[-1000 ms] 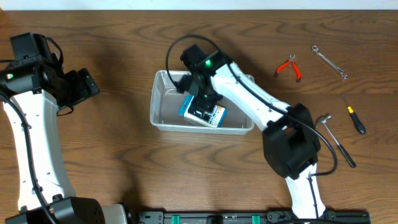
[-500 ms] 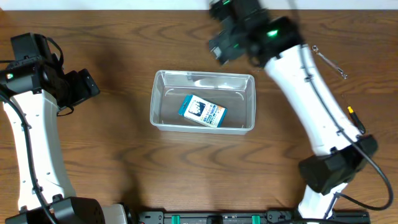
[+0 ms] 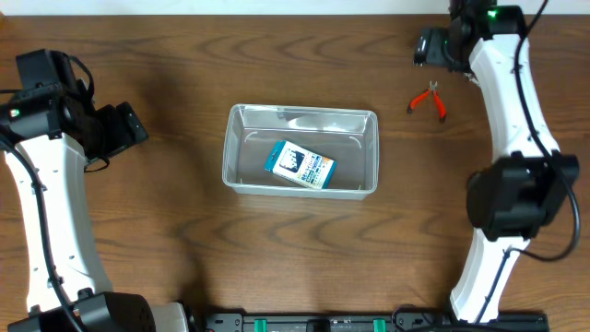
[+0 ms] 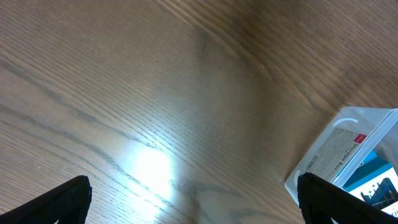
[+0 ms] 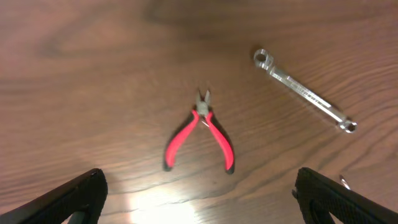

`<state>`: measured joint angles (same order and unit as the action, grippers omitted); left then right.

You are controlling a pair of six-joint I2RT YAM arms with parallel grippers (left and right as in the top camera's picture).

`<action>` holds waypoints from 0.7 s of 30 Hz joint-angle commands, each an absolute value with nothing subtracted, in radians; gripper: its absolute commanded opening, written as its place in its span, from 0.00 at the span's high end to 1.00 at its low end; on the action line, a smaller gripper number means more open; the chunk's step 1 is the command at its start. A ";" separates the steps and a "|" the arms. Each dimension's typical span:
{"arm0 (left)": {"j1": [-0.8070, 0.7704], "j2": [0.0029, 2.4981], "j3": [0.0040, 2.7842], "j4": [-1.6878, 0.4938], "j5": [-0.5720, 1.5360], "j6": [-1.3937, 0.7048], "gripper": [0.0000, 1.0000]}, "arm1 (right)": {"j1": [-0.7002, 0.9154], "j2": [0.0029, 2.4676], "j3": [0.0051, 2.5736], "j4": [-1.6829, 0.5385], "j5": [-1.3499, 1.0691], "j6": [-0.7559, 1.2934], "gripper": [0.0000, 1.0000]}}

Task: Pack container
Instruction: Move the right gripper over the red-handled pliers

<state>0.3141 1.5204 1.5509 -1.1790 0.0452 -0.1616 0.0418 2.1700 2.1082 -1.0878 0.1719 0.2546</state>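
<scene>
One container (image 3: 232,152): the clear bin is parked mid-table, upright, open top facing up. One corner of it is also caught at the right edge of the left wrist view.
Inside it: a small blue-and-white box (image 3: 300,165) is laid flat, a bit skewed, closer to the near wall than the far one.
Left gripper (image 3: 129,129): kept off to the container's left, apart from it. Jaws are spread wide with nothing held, and only bare wood is seen between the fingertips in its own camera.
Right gripper (image 3: 426,46): held up by the far right part of the table (image 3: 184,231), well apart from the container. Jaws are spread wide too, nothing gripped.
Pliers (image 3: 428,100): red-handled, laid flat on the wood to the right of the container, near the right gripper. In the right wrist view they are framed between the two fingers.
Wrench (image 5: 305,93): silver, seen whole in the right wrist view only, beside the pliers but not touching them. Only one end of it can be made out from overhead, where the right arm (image 3: 502,111) crosses that stretch of table.
In the way: both arms are kept out to the sides, so the container's open top is fully seen from above.
</scene>
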 commanded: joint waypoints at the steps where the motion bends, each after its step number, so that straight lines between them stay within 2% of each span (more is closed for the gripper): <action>1: 0.318 1.522 1.562 -1.187 0.044 -0.179 0.02 | 0.019 2.238 2.115 -1.089 0.176 0.154 0.01; 16: 0.318 1.522 1.562 -1.195 0.044 -0.179 0.02 | -0.063 2.389 2.114 -1.066 0.099 -0.265 0.01; 21: 0.318 1.522 1.562 -1.200 0.044 -0.183 0.02 | -0.065 2.419 2.114 -1.066 0.070 -0.308 0.01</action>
<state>0.3141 1.5204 1.5509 -1.1938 0.0456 -0.1619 -0.0616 2.3875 2.1082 -1.0679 0.1005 -0.2298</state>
